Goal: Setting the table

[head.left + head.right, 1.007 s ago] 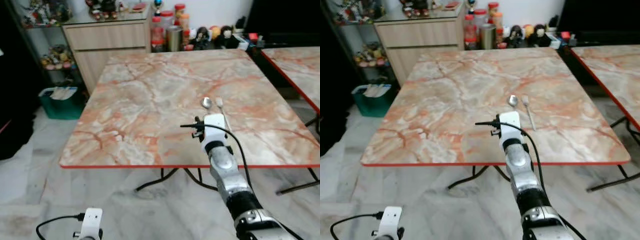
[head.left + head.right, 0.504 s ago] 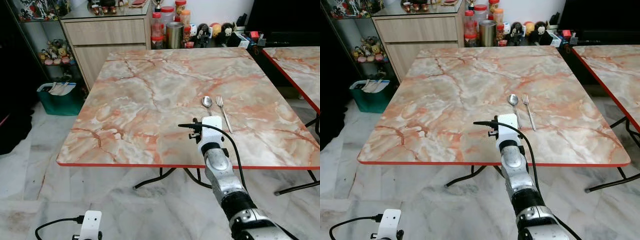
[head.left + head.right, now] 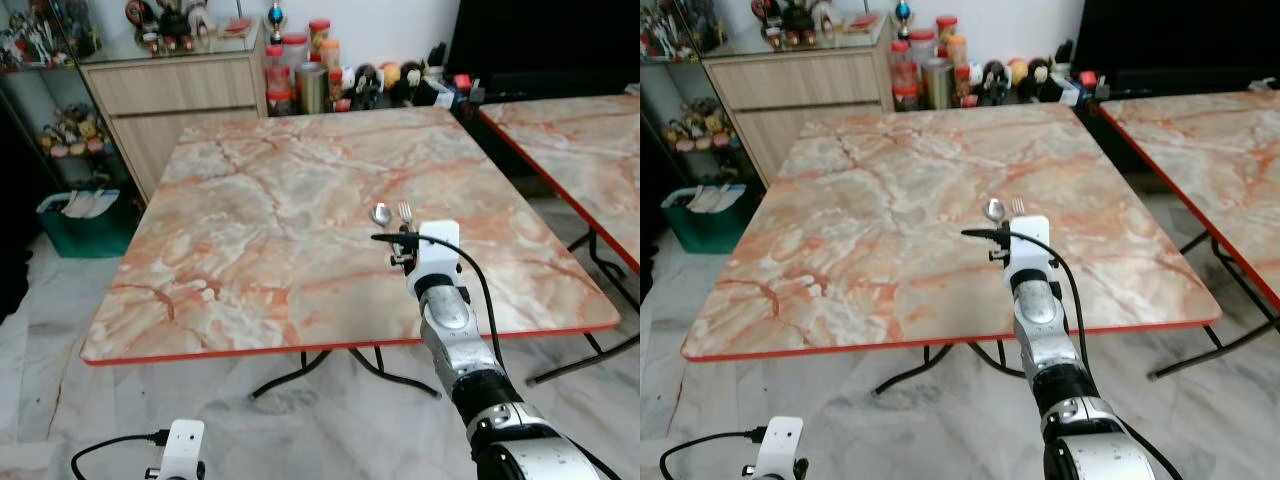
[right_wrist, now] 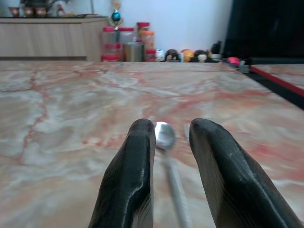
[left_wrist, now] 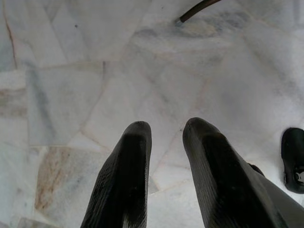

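Observation:
A metal spoon and a fork lie side by side on the orange marble table, right of its middle. My right arm reaches over the table's near edge, its white wrist block just short of the cutlery. In the right wrist view my right gripper is open and low over the tabletop. The spoon lies between and just beyond its fingertips, handle running back towards the wrist. The fork is mostly hidden behind one finger. My left gripper hangs idle over the floor, fingers apart.
A second marble table stands close on the right, with a narrow gap between. Behind the table are a wooden cabinet, jars and small figures. A green bin sits on the floor at the left.
The camera has shifted, so the table sits further left in view. My right gripper has moved to the right over the table, still close to the spoon and fork.

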Motion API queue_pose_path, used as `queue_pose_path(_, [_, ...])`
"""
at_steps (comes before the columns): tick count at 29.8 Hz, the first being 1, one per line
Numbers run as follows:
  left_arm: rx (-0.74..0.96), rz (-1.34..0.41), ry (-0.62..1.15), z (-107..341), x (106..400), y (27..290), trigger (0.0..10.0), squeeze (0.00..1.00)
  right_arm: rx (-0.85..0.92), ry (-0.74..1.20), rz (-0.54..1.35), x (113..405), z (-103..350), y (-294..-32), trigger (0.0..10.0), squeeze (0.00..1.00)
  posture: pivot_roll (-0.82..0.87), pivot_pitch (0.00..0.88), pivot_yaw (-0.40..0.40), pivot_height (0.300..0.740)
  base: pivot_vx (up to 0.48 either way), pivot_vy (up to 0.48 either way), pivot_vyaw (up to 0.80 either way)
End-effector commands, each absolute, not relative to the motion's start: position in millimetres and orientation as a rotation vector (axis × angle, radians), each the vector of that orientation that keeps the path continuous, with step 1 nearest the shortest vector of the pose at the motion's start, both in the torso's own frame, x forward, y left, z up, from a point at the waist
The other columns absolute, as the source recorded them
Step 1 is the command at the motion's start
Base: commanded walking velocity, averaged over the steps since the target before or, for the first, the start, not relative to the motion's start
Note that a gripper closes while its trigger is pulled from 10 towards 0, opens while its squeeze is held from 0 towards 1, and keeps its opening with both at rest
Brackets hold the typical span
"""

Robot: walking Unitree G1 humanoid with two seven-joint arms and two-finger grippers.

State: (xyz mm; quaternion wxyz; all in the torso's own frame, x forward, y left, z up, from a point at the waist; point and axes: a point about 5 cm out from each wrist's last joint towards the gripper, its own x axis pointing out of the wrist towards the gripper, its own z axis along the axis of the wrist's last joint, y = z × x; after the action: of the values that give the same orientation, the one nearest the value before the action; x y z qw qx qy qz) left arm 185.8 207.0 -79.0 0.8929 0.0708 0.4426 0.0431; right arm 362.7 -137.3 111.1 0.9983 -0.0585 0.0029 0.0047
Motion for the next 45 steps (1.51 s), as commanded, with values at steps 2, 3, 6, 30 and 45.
queue_pose_path(2, [0.162,0.095,0.936,-79.8,184.1,209.3,10.0,0.0,-0.107,-0.006,0.014,364.9,114.6,-134.1,10.0,0.0,-0.05,0.0,0.041,0.74,0.351,0.0,0.0])
queue_pose_path(3, [0.162,0.095,0.935,-79.8,184.2,209.2,10.0,0.0,-0.107,-0.006,0.013,364.9,114.5,-134.2,10.0,0.0,-0.05,0.0,0.041,0.74,0.352,0.0,0.0])
queue_pose_path(6, [0.162,0.1,0.933,-79.4,184.9,209.6,10.0,0.0,-0.105,-0.007,0.014,364.6,114.0,-134.1,10.0,0.0,-0.05,0.0,0.041,0.74,0.349,0.0,0.0])
queue_pose_path(30, [0.159,0.108,0.938,-80.2,182.3,211.4,10.0,0.0,-0.116,0.009,-0.006,362.7,108.8,-143.7,10.0,0.0,-0.05,0.0,0.044,0.74,0.288,0.0,0.0])
queue_pose_path(45, [0.158,0.109,0.95,-81.9,178.7,211.7,10.0,0.0,-0.114,0.062,-0.087,356.3,99.4,-176.0,10.0,1.0,-0.05,0.0,0.041,0.74,0.0,0.0,0.0])
